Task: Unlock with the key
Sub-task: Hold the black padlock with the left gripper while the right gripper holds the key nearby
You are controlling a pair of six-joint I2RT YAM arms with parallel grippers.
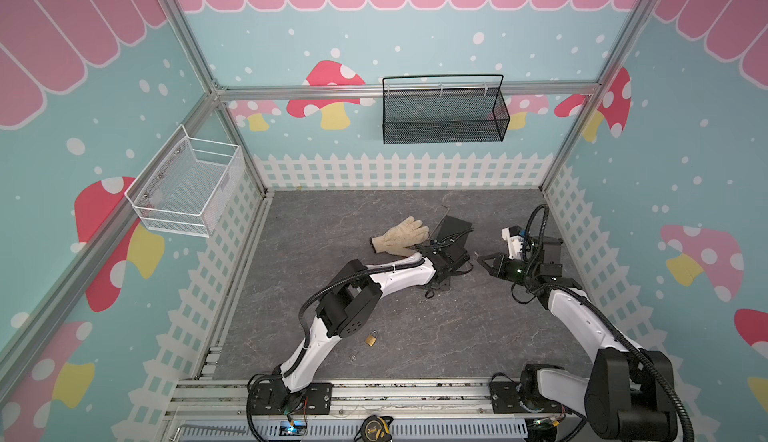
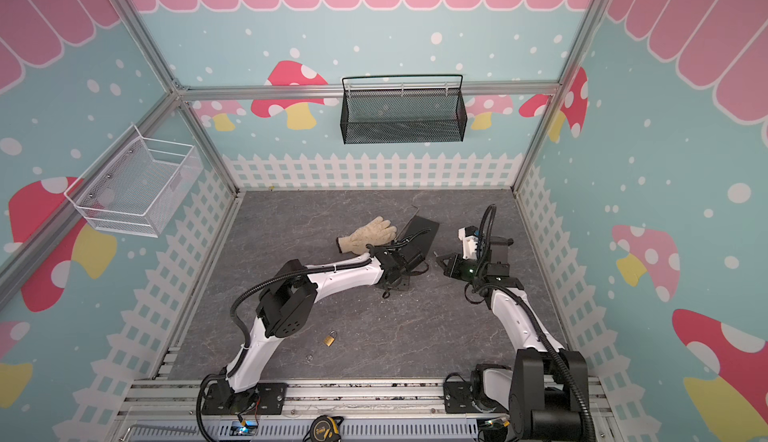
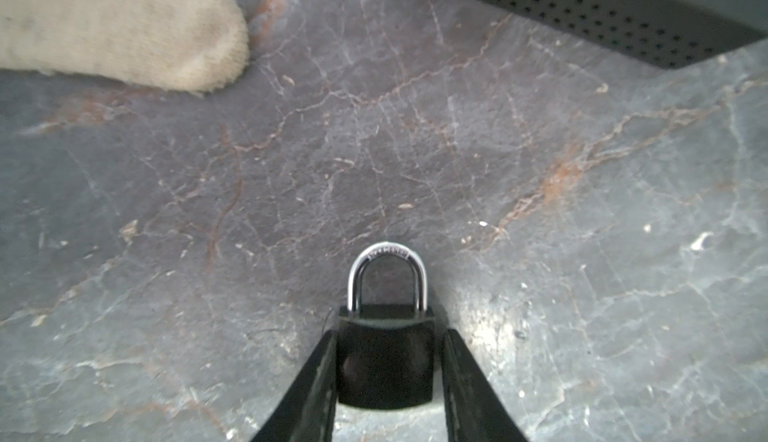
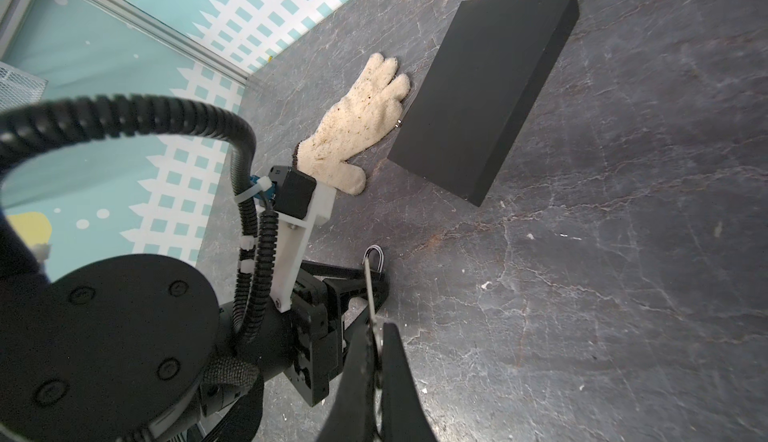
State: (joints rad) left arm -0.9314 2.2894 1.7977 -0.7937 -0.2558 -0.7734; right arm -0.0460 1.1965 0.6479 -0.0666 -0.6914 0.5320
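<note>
My left gripper (image 3: 388,336) is part open around a black padlock (image 3: 386,361), one finger on each side of its body. The silver shackle (image 3: 388,253) points away from the wrist, just above the grey table. My right gripper (image 4: 376,327) is shut on the key (image 4: 370,290). Its thin blade sticks out toward the padlock's shackle (image 4: 374,253). In both top views the left gripper (image 1: 461,265) and the right gripper (image 1: 482,260) face each other at mid table with a small gap between them. Whether the key touches the lock I cannot tell.
A cream knit glove (image 1: 401,236) and a flat black box (image 1: 453,228) lie just behind the left gripper. A brass padlock (image 1: 371,339) lies on the table near the left arm's elbow. A black mesh basket (image 1: 444,115) and a white one (image 1: 187,186) hang on the walls.
</note>
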